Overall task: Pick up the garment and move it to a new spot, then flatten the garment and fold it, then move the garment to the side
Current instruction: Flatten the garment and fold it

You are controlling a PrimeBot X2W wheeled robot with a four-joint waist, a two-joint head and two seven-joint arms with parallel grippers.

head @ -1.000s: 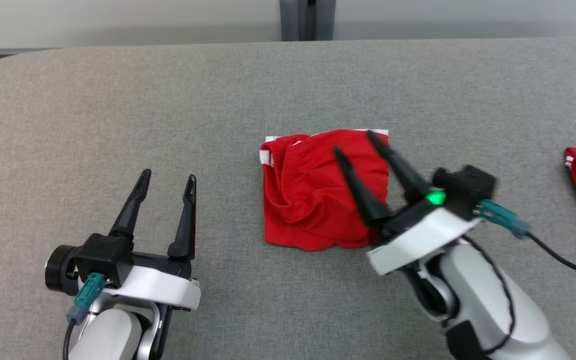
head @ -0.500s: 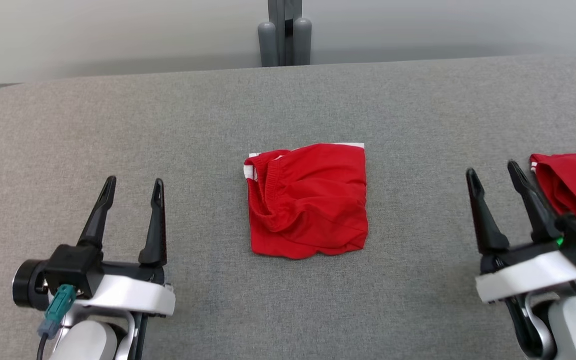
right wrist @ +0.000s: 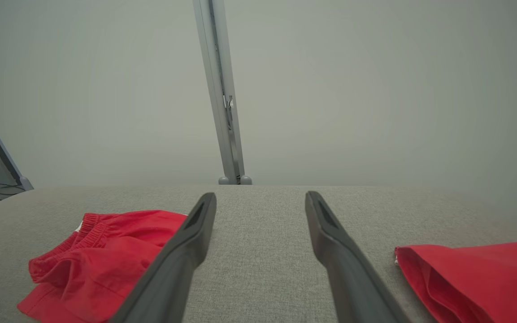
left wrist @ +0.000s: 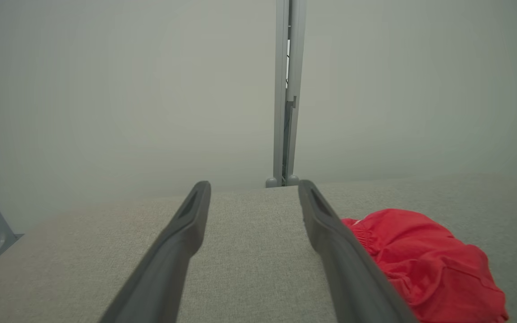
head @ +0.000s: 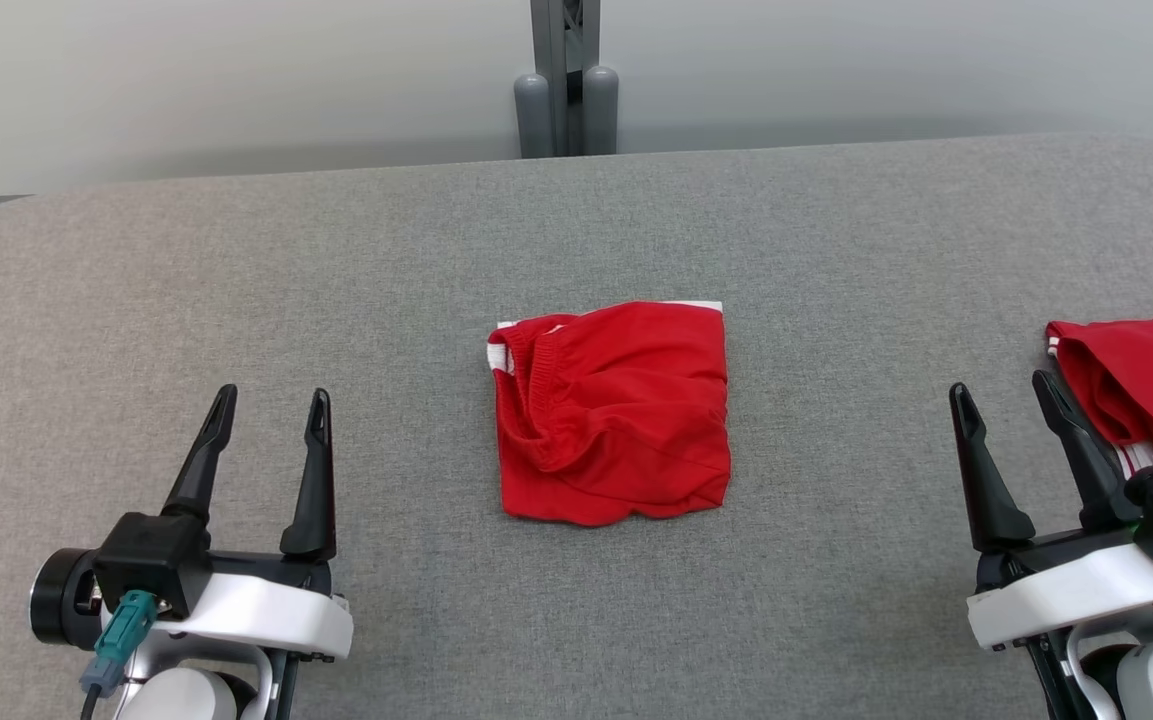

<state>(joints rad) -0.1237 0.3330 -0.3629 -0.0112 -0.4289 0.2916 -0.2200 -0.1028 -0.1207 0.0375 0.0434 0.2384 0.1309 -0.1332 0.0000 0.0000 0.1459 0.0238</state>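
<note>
Lying near the middle of the grey table [head: 236, 280], the red garment [head: 614, 412] is folded into a rough square. Its surface is wrinkled, the elastic waistband with a bit of white stripe shows at its far left corner, and a thin white edge runs along its far side. Nothing touches it.

The left gripper [head: 273, 395] is at the lower left of the head view, well apart from the garment. Its two dark fingers point away from the robot and are spread wide, with only table cloth between them, so this hand is released and empty. In the left wrist view the garment lies to the right of the fingers, partly hidden behind the right one.

The right gripper [head: 1001, 385] is at the lower right, also well apart from the garment. Its fingers are spread wide too and grasp nothing. In the right wrist view the garment lies at the lower left, partly behind the left finger.

A second red cloth [head: 1141, 385] lies at the right edge of the table, just beside the outer finger of the right gripper; from the right wrist view it seems apart from that finger.

Behind the far edge of the table a grey post [head: 564, 80] stands before a pale wall [head: 186, 80].
</note>
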